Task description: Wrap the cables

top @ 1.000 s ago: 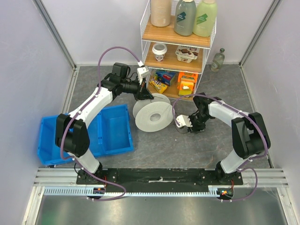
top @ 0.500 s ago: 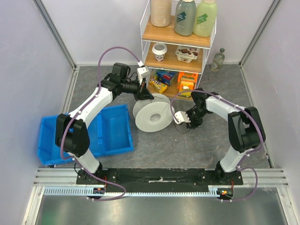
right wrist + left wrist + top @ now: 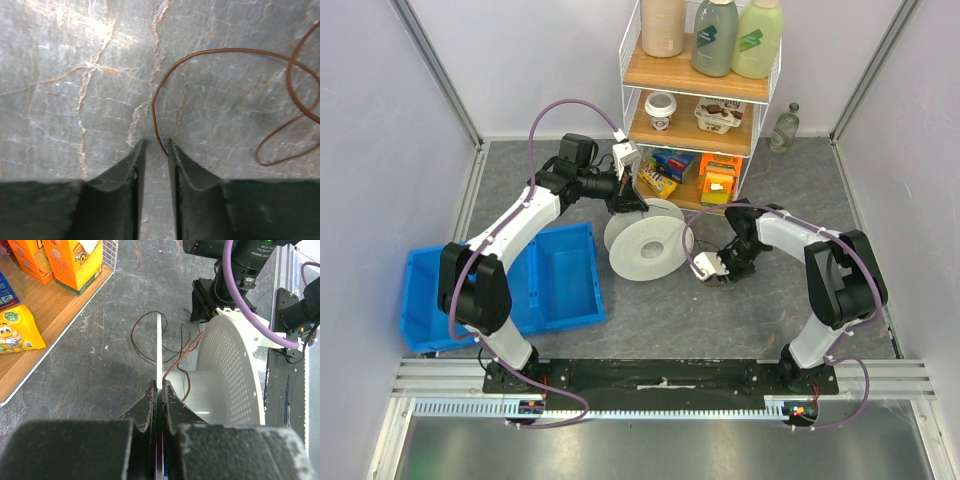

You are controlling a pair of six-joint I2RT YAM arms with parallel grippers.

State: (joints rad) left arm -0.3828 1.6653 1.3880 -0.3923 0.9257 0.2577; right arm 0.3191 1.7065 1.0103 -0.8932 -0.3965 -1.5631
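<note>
The cable is a very thin dark brownish wire lying in loose loops on the grey table. In the left wrist view it runs from the table up to the hub of the white spool. My left gripper is shut on the spool's thin near flange, pinching it edge-on between both fingers. My right gripper hovers low over the table right of the spool. Its jaws stand narrowly open, with the wire's free end between the tips, by the right finger.
A blue bin sits left of the spool. A wire shelf rack with snack boxes, cups and bottles stands behind it; its wooden bottom shelf is close to my left gripper. A small glass bottle stands at the back right.
My right gripper swung towards the back, then came forward and down again, ending close to where it was. My left gripper and the spool have not moved.
</note>
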